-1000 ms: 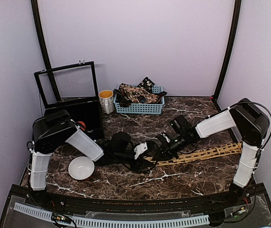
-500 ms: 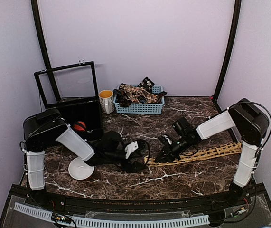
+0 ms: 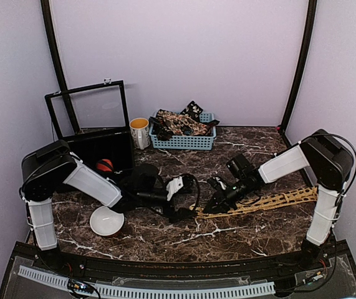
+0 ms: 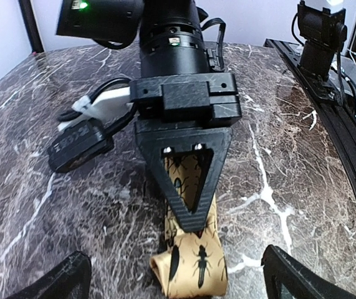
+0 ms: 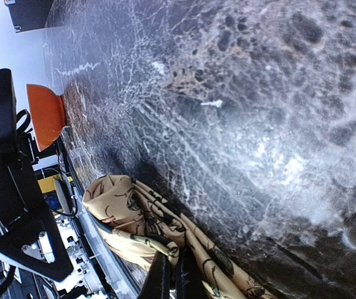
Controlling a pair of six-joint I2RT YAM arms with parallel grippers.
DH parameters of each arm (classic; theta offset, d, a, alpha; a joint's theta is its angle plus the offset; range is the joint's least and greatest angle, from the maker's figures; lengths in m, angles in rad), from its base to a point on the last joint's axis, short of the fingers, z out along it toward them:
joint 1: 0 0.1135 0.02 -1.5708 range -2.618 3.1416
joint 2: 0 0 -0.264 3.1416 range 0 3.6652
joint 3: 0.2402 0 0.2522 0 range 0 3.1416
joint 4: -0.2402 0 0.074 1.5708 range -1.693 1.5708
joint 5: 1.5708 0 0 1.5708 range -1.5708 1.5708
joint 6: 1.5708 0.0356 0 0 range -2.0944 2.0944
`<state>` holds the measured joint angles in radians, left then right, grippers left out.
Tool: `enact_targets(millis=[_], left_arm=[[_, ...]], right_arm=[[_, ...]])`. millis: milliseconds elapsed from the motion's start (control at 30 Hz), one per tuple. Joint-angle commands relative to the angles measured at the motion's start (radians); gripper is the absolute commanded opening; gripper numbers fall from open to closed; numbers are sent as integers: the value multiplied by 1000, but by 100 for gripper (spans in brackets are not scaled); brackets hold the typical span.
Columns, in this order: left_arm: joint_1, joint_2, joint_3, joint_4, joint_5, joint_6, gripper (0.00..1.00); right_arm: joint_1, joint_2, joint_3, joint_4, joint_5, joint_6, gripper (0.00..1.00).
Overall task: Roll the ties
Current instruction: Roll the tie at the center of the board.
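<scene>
A mustard-tan tie (image 3: 271,202) printed with dark insects lies flat across the right of the marble table, and its left end (image 4: 193,268) is folded over into a loose loop. My right gripper (image 3: 211,208) is shut, its fingers (image 5: 168,280) pinching that folded end (image 5: 128,212) against the table. My left gripper (image 3: 185,210) faces it from the left and is open. Its fingertips (image 4: 59,283) stand on either side of the tie's end without touching it. More ties (image 3: 181,121), dark with pale prints, are piled in the blue basket.
The pale blue basket (image 3: 184,142) stands at the back, with a cup (image 3: 139,132) to its left. A black box (image 3: 106,149) with a raised lid frame (image 3: 87,109) holds an orange object (image 3: 105,165). A white bowl (image 3: 107,221) sits front left.
My left gripper has opened wide, let go of the tie's end and drawn back a little to the left. The right gripper has kept its hold on the fold.
</scene>
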<state>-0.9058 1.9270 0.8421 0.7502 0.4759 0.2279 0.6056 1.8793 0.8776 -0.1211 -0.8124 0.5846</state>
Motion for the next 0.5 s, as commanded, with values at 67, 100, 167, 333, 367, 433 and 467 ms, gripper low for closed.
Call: enact_targets(millis=[67,100,167,333,367,433,467], left_arm=[[-18,63,59,-70,49,85,93],[-19,69,63,-77,57,94,91],[-23,83,75,-106,73,124,86],[-30,105,93,-142,86,168,76],[-30,108,95,-145,88,171,75],[-30,113,102,-153,94,180,72],[-30,116,104,-155,93,186,70]], right_arm=[[-7,22,-17,-115,135,-1,0],[-6,20,-12,-114,132,2,0],[-6,16,-4,-118,127,7,0],[-5,5,21,-129,114,14,0],[-3,2,25,-131,112,15,0],[-3,0,33,-132,106,18,0],[-1,-2,36,-133,105,20,0]])
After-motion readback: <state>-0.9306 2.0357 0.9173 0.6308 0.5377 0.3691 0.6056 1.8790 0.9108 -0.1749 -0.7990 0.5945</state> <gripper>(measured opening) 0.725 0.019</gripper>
